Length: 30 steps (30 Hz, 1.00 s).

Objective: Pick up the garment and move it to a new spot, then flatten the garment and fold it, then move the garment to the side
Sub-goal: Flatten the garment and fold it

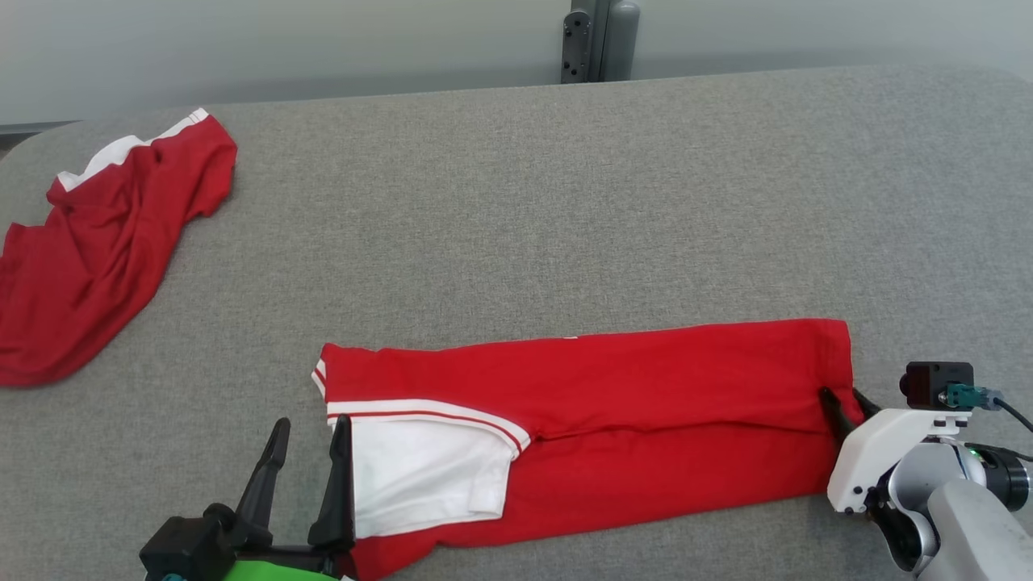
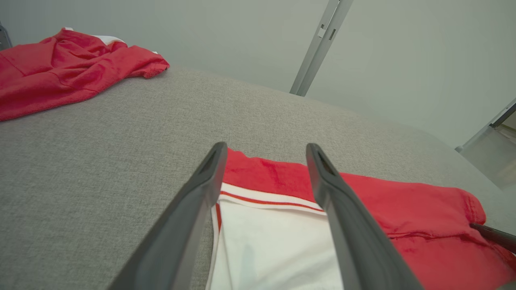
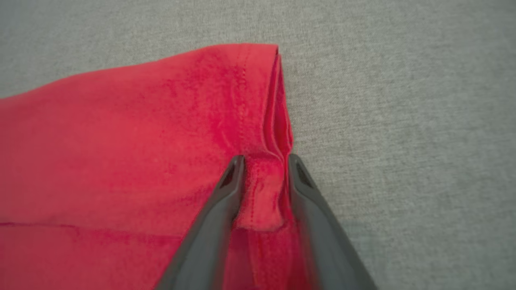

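The garment (image 1: 613,403), red with a white panel and a red-and-white striped band at its left end, lies folded into a long strip near the table's front edge. My left gripper (image 1: 311,424) is open at that left end, and in the left wrist view its fingers (image 2: 266,149) straddle the white panel and the band. At the strip's right end my right gripper (image 1: 842,395) is on the hem. In the right wrist view its fingers (image 3: 265,159) pinch a puckered fold of the red fabric (image 3: 121,153).
A second red and white garment (image 1: 97,242) lies crumpled at the far left of the grey fabric-covered table (image 1: 565,202). A grey metal post (image 1: 599,40) stands behind the table's back edge. Bare table surface stretches behind the folded strip.
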### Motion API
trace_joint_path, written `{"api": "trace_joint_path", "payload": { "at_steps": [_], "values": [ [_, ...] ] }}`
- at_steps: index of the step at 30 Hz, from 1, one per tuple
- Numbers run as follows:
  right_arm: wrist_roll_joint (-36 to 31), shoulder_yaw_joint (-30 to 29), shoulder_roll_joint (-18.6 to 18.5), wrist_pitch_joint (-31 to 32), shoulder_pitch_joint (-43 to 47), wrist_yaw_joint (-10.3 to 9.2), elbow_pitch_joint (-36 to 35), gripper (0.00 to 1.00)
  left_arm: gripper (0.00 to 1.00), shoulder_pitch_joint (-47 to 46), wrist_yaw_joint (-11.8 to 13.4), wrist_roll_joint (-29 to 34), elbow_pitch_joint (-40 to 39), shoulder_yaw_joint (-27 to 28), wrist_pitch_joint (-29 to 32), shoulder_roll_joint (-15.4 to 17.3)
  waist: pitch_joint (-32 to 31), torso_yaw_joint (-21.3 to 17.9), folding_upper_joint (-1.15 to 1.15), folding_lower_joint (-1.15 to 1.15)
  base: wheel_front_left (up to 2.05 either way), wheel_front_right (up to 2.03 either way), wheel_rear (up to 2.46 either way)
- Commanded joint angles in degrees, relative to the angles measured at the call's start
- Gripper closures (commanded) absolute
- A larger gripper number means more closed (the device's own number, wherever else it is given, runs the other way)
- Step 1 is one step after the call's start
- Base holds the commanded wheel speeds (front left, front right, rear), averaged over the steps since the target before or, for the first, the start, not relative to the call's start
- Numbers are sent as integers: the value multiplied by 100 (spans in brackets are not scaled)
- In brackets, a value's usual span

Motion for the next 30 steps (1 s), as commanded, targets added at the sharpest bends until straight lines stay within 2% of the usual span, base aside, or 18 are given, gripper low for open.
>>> {"api": "trace_joint_path", "payload": {
  "at_steps": [1,10,20,26,30],
  "values": [
    [20,62,34,57,10,-2,143,100,0,-96,-8,58,4,33,-26,-14,11,-15,0,0,0,0,0],
    [211,4,-222,-113,-410,-10,145,100,0,-146,34,197,12,126,-23,79,-2,-301,0,0,0,0,0],
    [173,-299,-830,65,-512,-6,-137,100,0,-335,90,307,28,277,-23,188,-17,-842,0,0,0,0,0],
    [221,-457,-884,176,-454,-6,-359,100,0,-453,80,328,130,317,-24,166,2,-1020,0,0,0,0,0],
    [493,-288,-693,337,-389,-2,-718,100,0,-517,57,347,224,346,-24,136,-38,-1030,0,0,0,0,0]
  ]
}}
